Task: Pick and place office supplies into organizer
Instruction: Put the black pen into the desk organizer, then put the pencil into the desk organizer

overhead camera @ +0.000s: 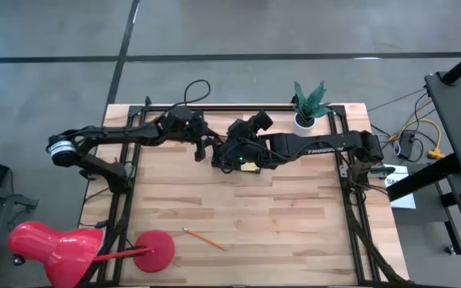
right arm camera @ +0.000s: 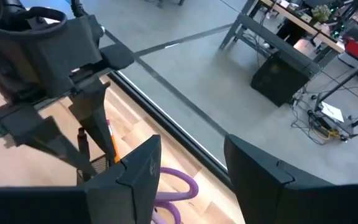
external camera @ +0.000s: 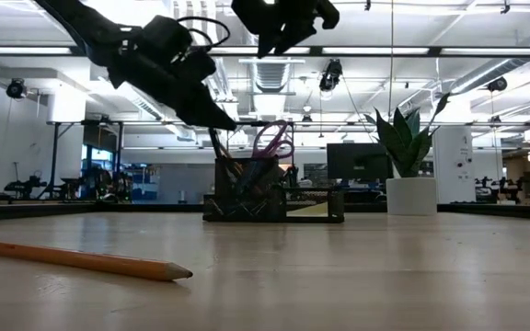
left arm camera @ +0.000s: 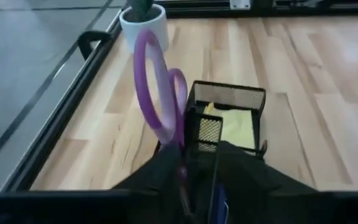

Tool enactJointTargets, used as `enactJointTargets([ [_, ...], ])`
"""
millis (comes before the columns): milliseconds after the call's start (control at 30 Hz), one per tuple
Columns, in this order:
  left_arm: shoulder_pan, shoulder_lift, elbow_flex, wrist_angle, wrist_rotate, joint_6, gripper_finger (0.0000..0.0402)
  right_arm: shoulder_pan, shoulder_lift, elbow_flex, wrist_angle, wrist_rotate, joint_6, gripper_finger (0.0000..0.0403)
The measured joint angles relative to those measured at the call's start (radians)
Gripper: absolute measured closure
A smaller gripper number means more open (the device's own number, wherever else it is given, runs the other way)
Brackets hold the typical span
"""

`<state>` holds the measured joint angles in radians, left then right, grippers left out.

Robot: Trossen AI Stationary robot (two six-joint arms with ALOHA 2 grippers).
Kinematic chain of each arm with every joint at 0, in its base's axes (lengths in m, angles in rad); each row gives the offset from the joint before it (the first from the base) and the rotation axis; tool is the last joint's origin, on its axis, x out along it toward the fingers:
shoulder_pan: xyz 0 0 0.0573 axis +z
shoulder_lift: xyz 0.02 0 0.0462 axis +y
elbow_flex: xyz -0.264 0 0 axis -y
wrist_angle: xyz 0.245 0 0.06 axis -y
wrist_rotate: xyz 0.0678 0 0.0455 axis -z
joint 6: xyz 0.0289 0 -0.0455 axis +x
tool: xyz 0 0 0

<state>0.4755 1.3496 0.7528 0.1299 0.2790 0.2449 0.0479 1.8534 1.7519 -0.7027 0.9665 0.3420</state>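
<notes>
The black mesh organizer stands at the table's far middle. Purple scissors stand in its taller cup with the handles up, and a yellow sticky-note pad lies in its lower tray. An orange pencil also stands in the cup. My left gripper slants down over the cup from the left, opening around a thin dark-and-blue pen. My right gripper hovers open above the organizer and holds nothing. Another orange pencil lies flat on the near part of the table. My left gripper holds its two fingers apart around the pen, coming slanting down from the table's left. The pen's lower end reaches down into the organizer's cup. The fingers hold no part of the pen.
A white plant pot stands at the far edge, right of the organizer. A red lamp sits at the near left corner, its round base on the table. Bare wood stretches across the near right.
</notes>
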Motion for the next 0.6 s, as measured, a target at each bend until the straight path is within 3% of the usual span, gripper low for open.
enactJointTargets([
  [200, -0.006, -0.022, 0.000, -0.015, -0.064, -0.092, 0.0217, 0.000, 0.000, -0.002, -0.001, -0.005, 0.000, 0.0234],
  [300, -0.009, -0.088, 0.000, -0.024, -0.088, -0.108, 0.0185, 0.000, 0.000, -0.002, -0.034, -0.069, 0.001, 0.0234],
  [433, -0.018, -0.235, 0.002, -0.119, -0.076, -0.110, 0.0168, -0.002, 0.000, -0.025, -0.143, -0.292, 0.069, 0.0235],
  [600, -0.032, -0.442, -0.008, -0.324, -0.019, -0.154, 0.0167, 0.018, 0.001, -0.112, -0.094, -0.621, 0.061, 0.0239],
])
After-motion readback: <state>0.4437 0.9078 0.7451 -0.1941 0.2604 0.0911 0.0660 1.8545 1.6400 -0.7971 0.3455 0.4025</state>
